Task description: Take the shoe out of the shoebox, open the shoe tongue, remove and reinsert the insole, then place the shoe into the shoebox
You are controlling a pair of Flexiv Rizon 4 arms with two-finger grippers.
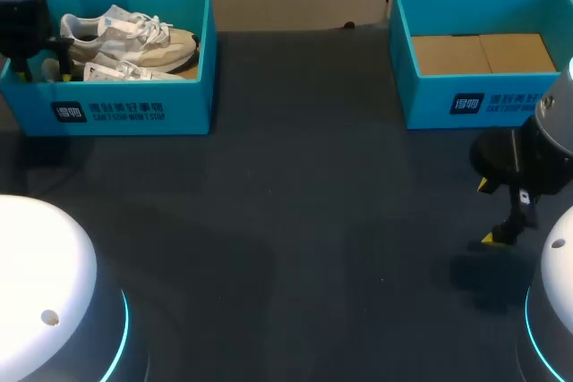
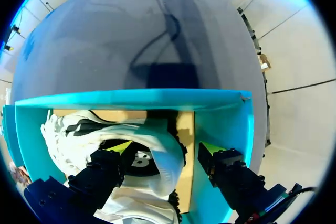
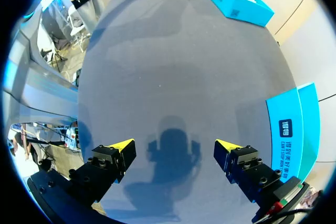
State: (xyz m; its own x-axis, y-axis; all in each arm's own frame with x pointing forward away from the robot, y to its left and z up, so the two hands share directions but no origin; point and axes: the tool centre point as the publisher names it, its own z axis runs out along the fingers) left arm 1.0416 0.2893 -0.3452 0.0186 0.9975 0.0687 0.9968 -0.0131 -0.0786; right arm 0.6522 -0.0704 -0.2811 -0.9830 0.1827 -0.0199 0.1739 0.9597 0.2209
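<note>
Shoe (image 1: 134,38) lies in the shoebox (image 1: 134,112) at my left; the step in hand appears to be extraction. My left gripper (image 2: 166,148) stands open astride the heel, so the next move should be to close, then lift. My right gripper (image 3: 174,144) hangs open above the table (image 1: 295,221).

The left arm (image 1: 20,2) comes in at the far left corner of the worktop (image 1: 295,221). Its left tool (image 1: 43,69) points down with the yellow-tipped fingers spread apart. The right arm (image 1: 537,154) hangs over the right edge, and the right tool (image 1: 490,212) points down above the surface, fingers wide apart.
</note>
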